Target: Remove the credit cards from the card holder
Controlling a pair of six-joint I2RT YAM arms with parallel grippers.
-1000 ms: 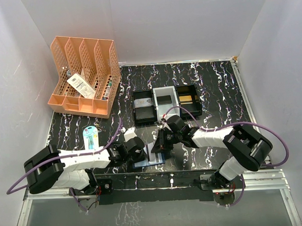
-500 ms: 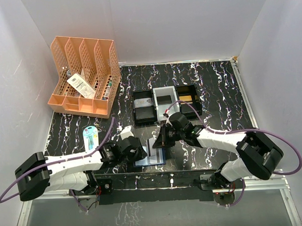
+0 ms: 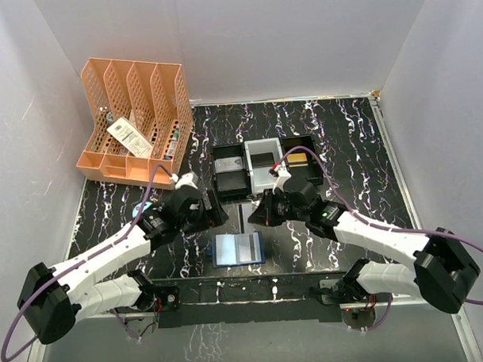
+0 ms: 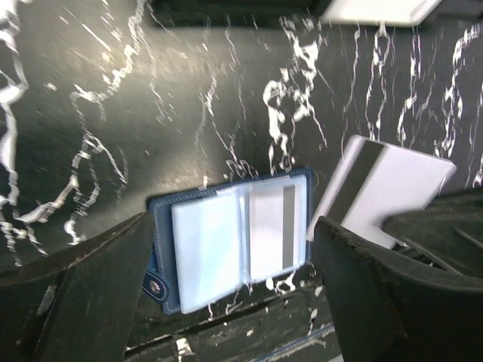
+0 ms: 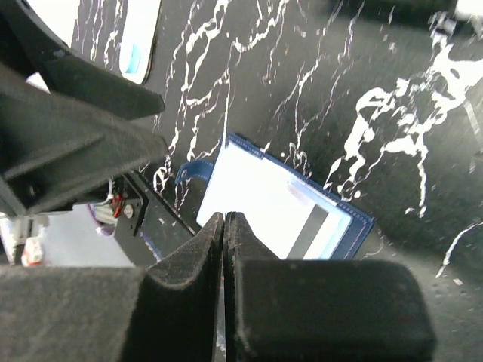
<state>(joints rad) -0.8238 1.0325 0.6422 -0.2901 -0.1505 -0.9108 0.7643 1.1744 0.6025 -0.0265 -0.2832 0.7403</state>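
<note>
Card holder (image 3: 237,249) lay open and flat on black marbled worktop (image 3: 347,145), near front edge, centre, btw the two arms. Back left stood orange file rack (image 3: 178,104) w/ packets in it. Behind holder sat a row of three trays (image 3: 216,172), two black, middle one grey. Left end effector (image 3: 213,207) hung over holder's far-left side, fingers spread wide, gripping nothing. Right end effector (image 3: 258,214) hung just beyond holder's right half, fingers pressed together on corner of a credit card (image 4: 385,188), white w/ dark stripe, tilted, prob. clear of worktop. Second card (image 4: 273,234) sat in holder's right sleeve.
</note>
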